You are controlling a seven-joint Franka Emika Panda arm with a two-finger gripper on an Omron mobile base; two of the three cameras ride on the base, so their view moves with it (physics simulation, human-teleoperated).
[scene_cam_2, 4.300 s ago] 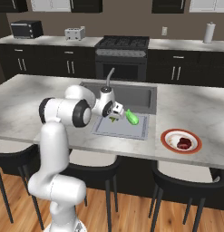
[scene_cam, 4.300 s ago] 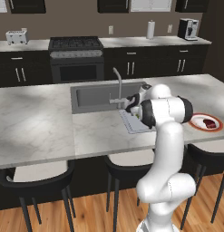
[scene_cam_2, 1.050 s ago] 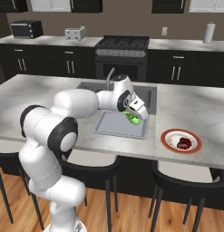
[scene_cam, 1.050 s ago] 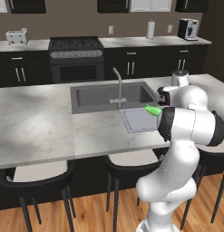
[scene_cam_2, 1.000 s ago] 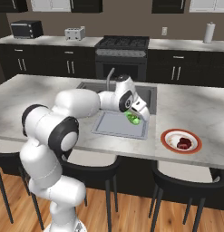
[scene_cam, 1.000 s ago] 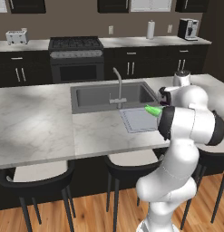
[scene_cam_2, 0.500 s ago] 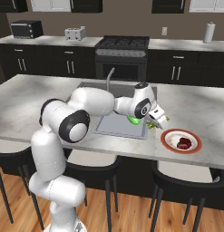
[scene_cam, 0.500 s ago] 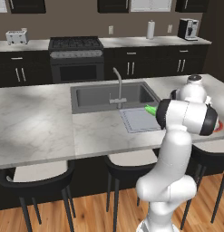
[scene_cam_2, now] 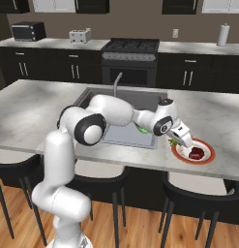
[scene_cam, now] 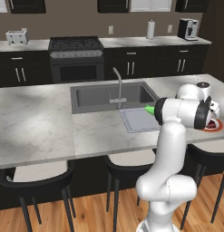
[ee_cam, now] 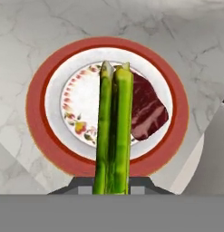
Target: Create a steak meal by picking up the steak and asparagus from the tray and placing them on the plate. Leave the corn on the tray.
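Observation:
My gripper (scene_cam_2: 184, 140) is shut on the asparagus (ee_cam: 113, 131), a bundle of green stalks that hangs over the plate (ee_cam: 41, 136). The plate has a red-orange rim and a white flowered centre. On its right half lies the dark red steak (ee_cam: 147, 111), just beside the stalks in the hand view. From the right base view the asparagus (scene_cam_2: 172, 142) pokes out at the plate's (scene_cam_2: 208, 157) left rim, with the steak (scene_cam_2: 196, 153) under the hand. The pale tray (scene_cam: 136, 122) lies by the sink with the bright green corn (scene_cam: 150, 109) at its right end, partly behind my arm.
The dark sink basin (scene_cam: 109, 95) with its faucet (scene_cam: 117, 84) lies just behind the tray. The plate sits near the front edge of the marble island (scene_cam: 41, 122). Black stools (scene_cam_2: 198, 193) stand below that edge.
My arm has swung right, from above the tray to above the plate, carrying the asparagus along. The corn stays on the tray and the steak on the plate.

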